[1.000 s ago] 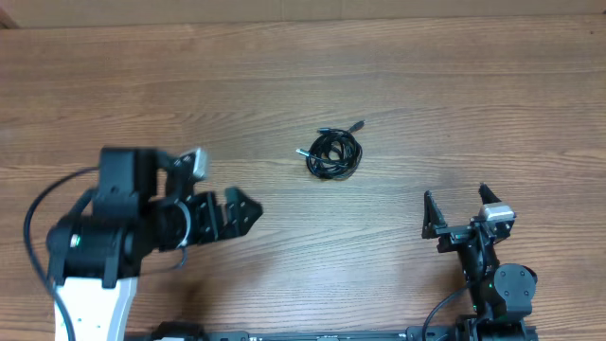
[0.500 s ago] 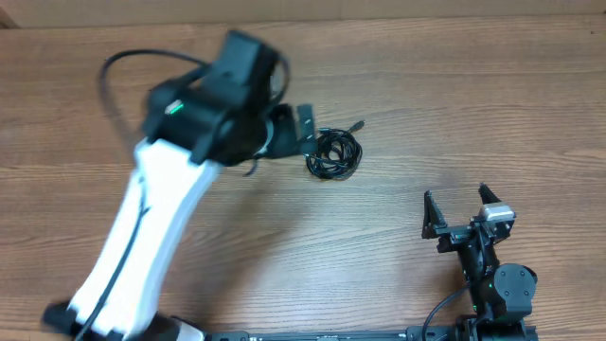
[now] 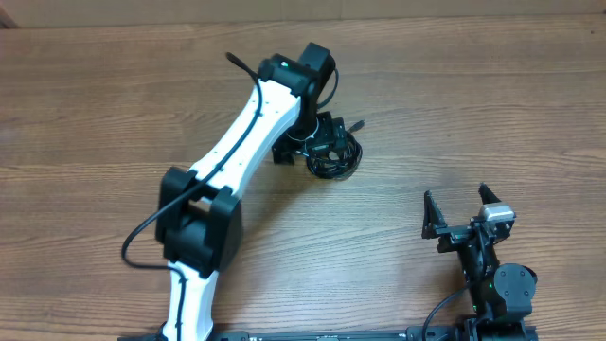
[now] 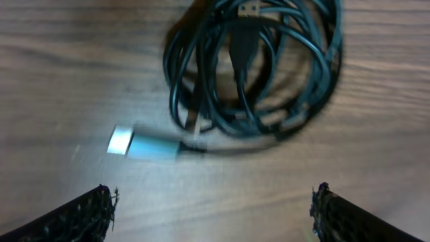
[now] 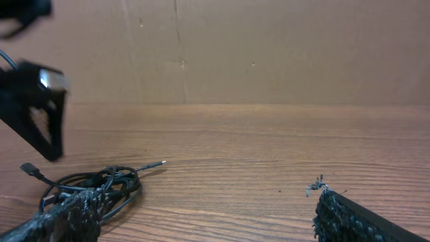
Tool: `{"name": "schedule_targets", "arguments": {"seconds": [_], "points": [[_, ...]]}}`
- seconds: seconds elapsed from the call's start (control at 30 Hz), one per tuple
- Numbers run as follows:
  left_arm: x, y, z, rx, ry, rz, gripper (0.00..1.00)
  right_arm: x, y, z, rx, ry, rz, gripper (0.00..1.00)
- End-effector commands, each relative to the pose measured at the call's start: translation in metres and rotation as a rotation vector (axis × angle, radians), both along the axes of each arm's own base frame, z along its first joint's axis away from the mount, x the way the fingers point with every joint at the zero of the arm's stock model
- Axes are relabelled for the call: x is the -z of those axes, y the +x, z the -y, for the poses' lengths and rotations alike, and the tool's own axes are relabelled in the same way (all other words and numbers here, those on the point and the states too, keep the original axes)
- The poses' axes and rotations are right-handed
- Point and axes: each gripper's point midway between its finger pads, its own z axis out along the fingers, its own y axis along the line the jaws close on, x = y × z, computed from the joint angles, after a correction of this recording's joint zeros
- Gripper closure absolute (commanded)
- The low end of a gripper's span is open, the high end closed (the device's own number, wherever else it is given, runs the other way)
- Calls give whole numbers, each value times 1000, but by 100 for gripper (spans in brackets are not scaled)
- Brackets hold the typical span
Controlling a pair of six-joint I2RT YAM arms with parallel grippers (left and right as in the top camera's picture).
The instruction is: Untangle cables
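Cables lie in one tight black coil on the wooden table, just above the middle of the overhead frame. The left gripper hangs right over the coil's left edge on its long white arm. The right gripper sits well apart at the lower right, so the left arm is by far the nearer.

From the left wrist, the cables fill the upper centre and upper right as a roughly round tangle with no clear long axis. One strand runs out to the lower left and ends in a silver-tipped plug. The left gripper shows both fingertips at the bottom corners, spread wide with nothing between them. The coil lies ahead of the tips, and the plug is nearest, left of centre.

From the right wrist, the cables sit low at the left, far beyond the right gripper, whose jaws gape wide and empty. A thin plug points right from the coil.
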Motion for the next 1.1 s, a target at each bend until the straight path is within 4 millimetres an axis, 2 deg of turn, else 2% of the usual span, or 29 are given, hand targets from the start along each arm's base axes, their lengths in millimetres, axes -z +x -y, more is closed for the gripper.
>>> {"name": "schedule_targets", "arguments": {"seconds": [0.0, 0.13, 0.23, 0.33, 0.47, 0.53, 0.77, 0.87, 1.07], "points": [[28, 9, -4, -41, 39, -32, 6, 4, 0, 0, 3, -5, -6, 0], [48, 19, -20, -109, 133, -25, 7, 4, 0, 0, 3, -5, -6, 0], [57, 28, -25, -113, 165, 6, 7, 4, 0, 0, 3, -5, -6, 0], [64, 36, -23, -117, 159, 26, 12, 4, 0, 0, 3, -5, -6, 0], [66, 41, -19, -117, 141, 42, 28, 4, 0, 0, 3, -5, -6, 0], [66, 40, -16, -109, 126, 36, 40, 4, 0, 0, 3, -5, -6, 0], [66, 35, -19, -67, 134, 24, 45, 4, 0, 0, 3, -5, -6, 0], [67, 30, -20, -65, 142, 3, 58, 4, 0, 0, 3, -5, -6, 0], [67, 24, -21, -58, 153, -16, 64, 4, 0, 0, 3, -5, -6, 0]]}}
